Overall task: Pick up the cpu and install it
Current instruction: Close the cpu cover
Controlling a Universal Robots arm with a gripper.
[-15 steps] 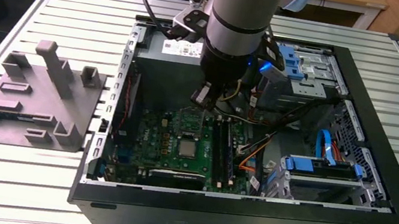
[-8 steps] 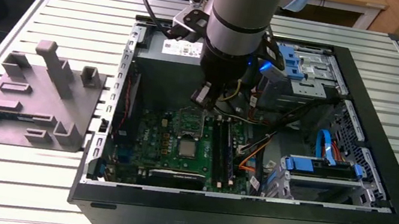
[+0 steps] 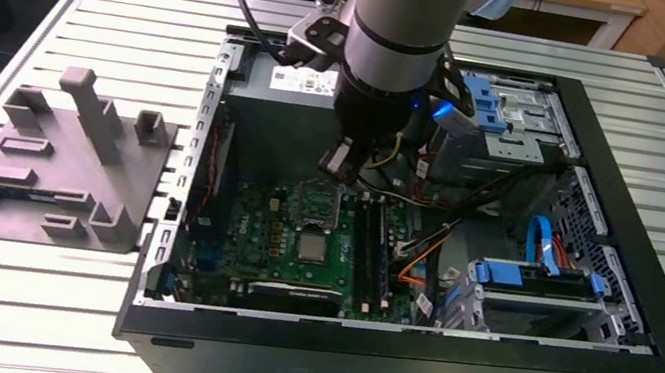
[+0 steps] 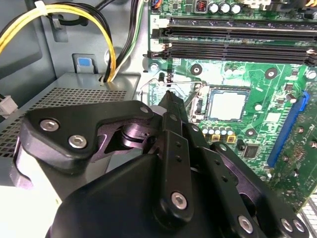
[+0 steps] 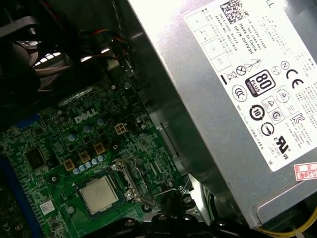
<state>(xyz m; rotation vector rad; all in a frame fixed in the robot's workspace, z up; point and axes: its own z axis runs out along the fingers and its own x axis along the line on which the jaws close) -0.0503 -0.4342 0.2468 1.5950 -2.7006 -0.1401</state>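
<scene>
Silvery cpu lies flat in the motherboard socket, just beside and below the end effector, whose fingertips look pressed together, holding nothing, near the socket's edge.

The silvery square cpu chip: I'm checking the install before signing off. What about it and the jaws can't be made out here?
- Whether the silvery square cpu chip is making full contact: its underside is hidden in both wrist views.
- Jaw opening: in the second wrist view the black gripper body hides the tips.
- The socket in the exterior view: the grey arm blocks part of the green motherboard.
</scene>
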